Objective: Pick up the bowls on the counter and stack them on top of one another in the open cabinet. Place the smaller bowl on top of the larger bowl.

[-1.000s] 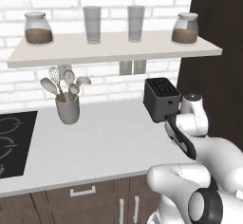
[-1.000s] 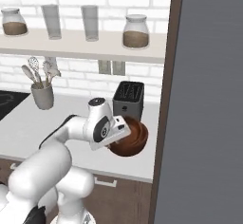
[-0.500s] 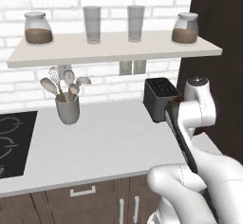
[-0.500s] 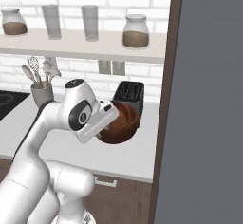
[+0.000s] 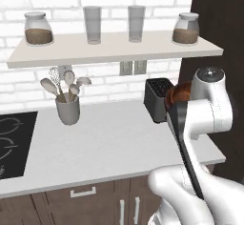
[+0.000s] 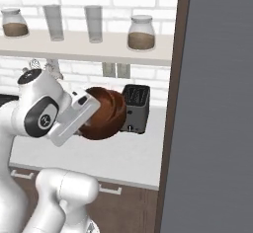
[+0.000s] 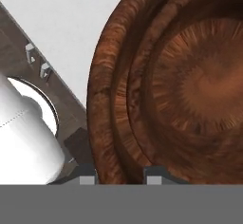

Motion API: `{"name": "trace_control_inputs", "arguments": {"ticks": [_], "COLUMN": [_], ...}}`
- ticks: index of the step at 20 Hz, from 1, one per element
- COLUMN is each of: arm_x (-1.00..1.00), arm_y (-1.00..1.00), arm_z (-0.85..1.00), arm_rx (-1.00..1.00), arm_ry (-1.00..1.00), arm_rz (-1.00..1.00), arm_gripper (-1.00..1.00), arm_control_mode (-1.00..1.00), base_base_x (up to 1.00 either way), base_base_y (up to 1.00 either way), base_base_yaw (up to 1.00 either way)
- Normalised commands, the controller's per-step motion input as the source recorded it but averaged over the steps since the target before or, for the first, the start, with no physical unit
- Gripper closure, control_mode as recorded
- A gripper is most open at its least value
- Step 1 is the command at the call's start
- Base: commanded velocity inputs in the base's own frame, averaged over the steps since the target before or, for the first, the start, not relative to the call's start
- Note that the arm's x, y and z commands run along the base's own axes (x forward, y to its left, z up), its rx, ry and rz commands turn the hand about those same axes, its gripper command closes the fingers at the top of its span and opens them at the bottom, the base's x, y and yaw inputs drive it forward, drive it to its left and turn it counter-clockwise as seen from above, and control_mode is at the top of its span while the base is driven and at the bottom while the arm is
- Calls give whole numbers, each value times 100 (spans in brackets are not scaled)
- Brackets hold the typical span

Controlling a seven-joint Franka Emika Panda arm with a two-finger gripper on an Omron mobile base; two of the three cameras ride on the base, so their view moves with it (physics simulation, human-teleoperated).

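While the tool pinches the rim of a brown bowl, gripping it at one edge only, the load hangs off-centre and could swing or slip out if the arm jerks. In the hand view the rim sits between the two dark fingertips, so the tool is clenched on the bowl, not released. That view shows nested rings inside the bowl; I can't tell if that is a second bowl seated in it or just turned grooves. If it is two, the inner one could slide out when the bowl tilts.

The bowl is lifted clear of the table, in front of the toaster and close to it. Next risk: clipping the toaster, or the dark cabinet panel just past the toaster, on the way in.

The right base view gives the bowl's partly hidden side profile, tipped on its side with its mouth toward the tool. The left base view has just a sliver of bowl behind the arm, but it shows the utensil cup well left of the toaster, and the shelf above with jars and glasses.
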Motion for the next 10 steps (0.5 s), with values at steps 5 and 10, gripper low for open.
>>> {"name": "trace_control_inputs", "arguments": {"ticks": [5,10], "arm_x": [-17,25], "arm_y": [50,42], "arm_z": [100,100], "arm_rx": [-2,8], "arm_ry": [-19,0], "arm_rz": [0,2], "arm_gripper": [100,100], "arm_control_mode": [-100,-100], "base_base_x": [0,0], "base_base_y": [0,0], "base_base_yaw": [0,0]}}
